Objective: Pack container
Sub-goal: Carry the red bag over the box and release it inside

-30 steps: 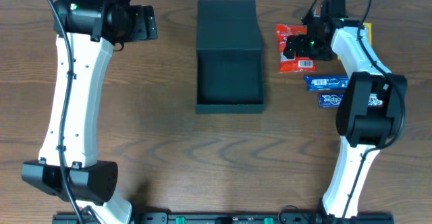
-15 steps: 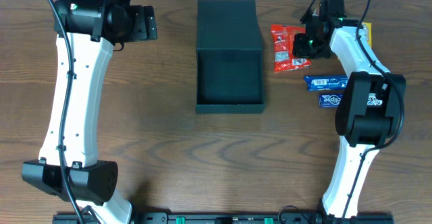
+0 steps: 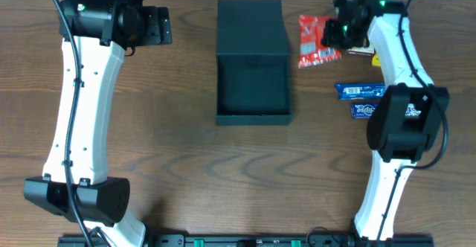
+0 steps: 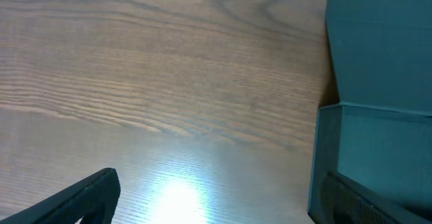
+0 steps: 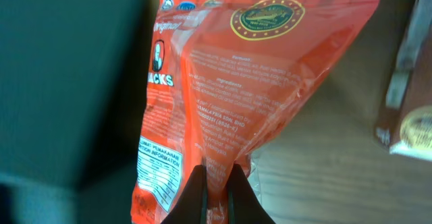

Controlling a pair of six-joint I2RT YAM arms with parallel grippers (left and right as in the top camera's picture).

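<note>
Nearest me, both white arm bases are sitting at the near edge of the brown wood-grain table [image 3: 186,150]. Moving out on the right side, two blue foil snack packets [image 3: 358,91] are lying flat, one just behind the other. The nearer one is partly hidden under the right arm.

Mid-table, the dark teal-grey matte cardboard box [image 3: 253,91] is sitting open. Its shallow square tray is facing up and its hinged flap lid [image 3: 251,27] is lying back toward the far edge.

Farther out on the right, the right gripper [image 3: 336,35] is clamping the shiny red plastic snack packet [image 3: 312,42]. In the right wrist view, both dark fingertips [image 5: 192,200] are pinching tight on the packet's edge. The red packet is sitting just right of the flap lid, close beside it and not over the tray. I cannot tell whether it is touching the table. A brown packet and a yellow packet [image 3: 366,51] are peeking out just right of that gripper, mostly hidden by the arm.

At the far left, the left gripper [image 3: 158,27] is hovering well left of the box, spread wide and gripping nothing. In the left wrist view its dark fingers [image 4: 77,197] are standing far apart over bare wood, with the box wall at the view's right.
</note>
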